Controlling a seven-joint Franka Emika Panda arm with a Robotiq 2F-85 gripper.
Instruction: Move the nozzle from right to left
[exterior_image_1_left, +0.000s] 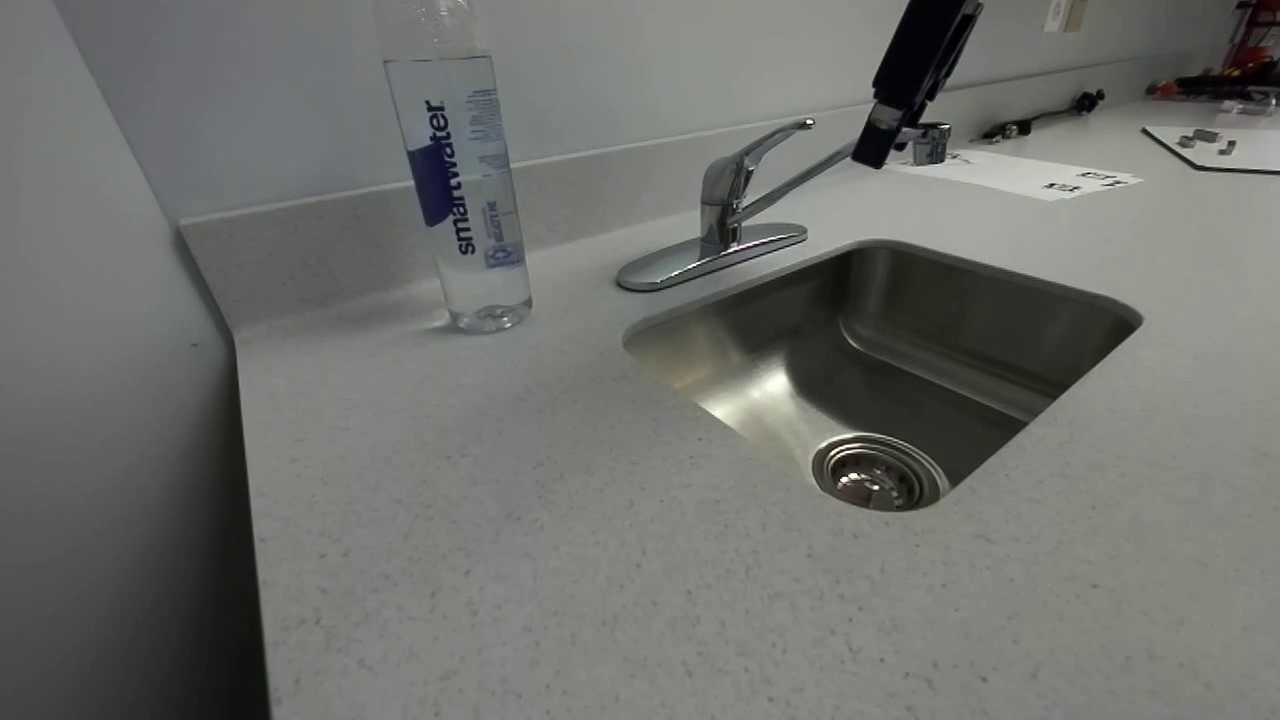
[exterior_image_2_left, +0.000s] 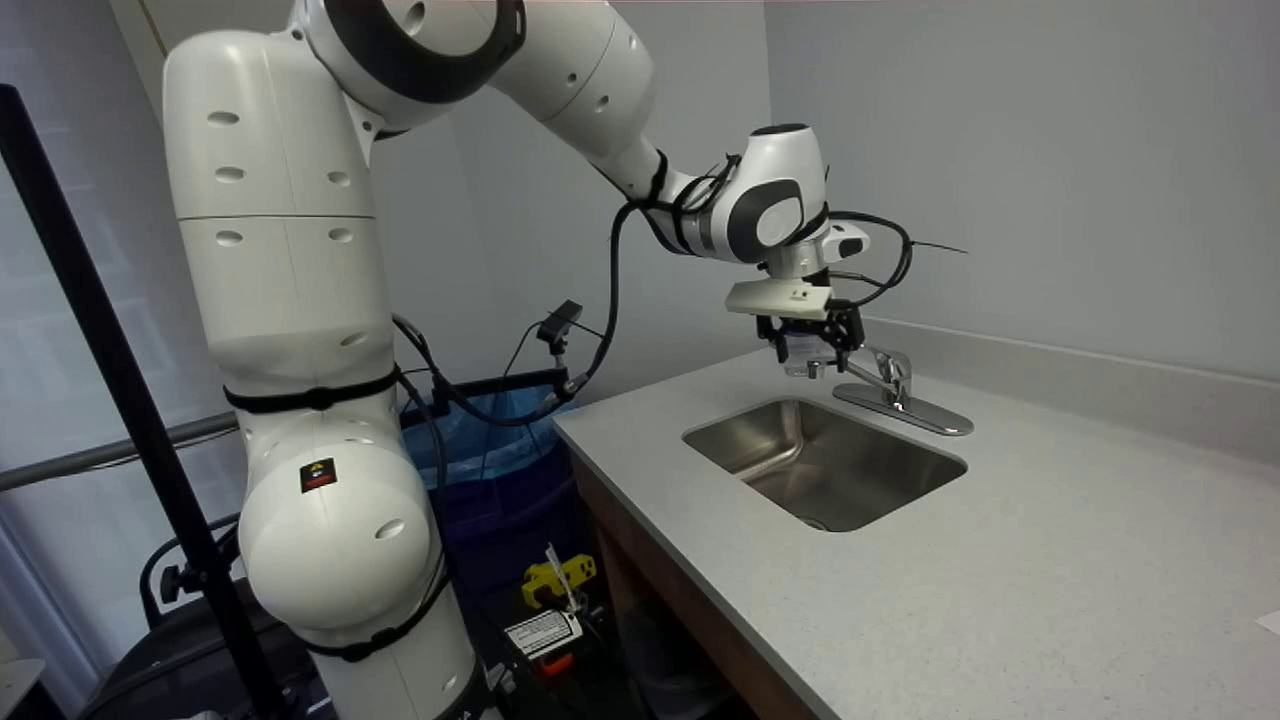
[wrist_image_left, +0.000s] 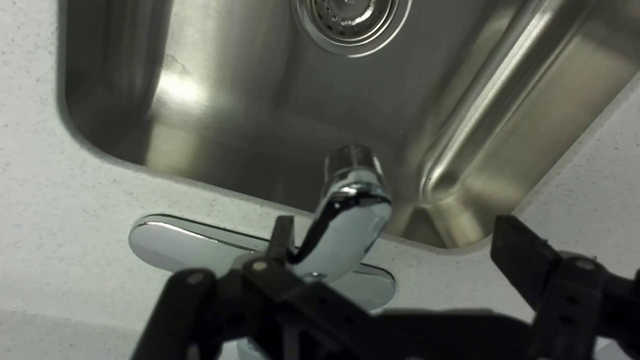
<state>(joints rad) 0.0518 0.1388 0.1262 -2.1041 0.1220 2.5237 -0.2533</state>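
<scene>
The gripper (wrist_image_left: 395, 223), spread wide with nothing held, appears set around the nozzle (wrist_image_left: 348, 220), whose leftward swing seems outstanding.

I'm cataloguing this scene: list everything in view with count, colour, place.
counter: one, pale grey, along wall
sink: one, steel-grey, in counter
drain: one, silvery, in sink
faucet base: one, chrome, beside sink
lever handle: one, chrome, atop faucet base
nozzle: one, chrome, joined to faucet base
bottle: one, clear, blue-labelled, on counter
marked paper: one, white, on counter
small clutter: several pieces, mixed, farther along counter
bin: one, blue, beside counter
mounted device: one, black, seen above bin
low object: one, yellow, near bin, unclear what
pole: one, black, beside arm
arm: one, white, over counter
end effector: one, black, at nozzle, jaws apart
</scene>
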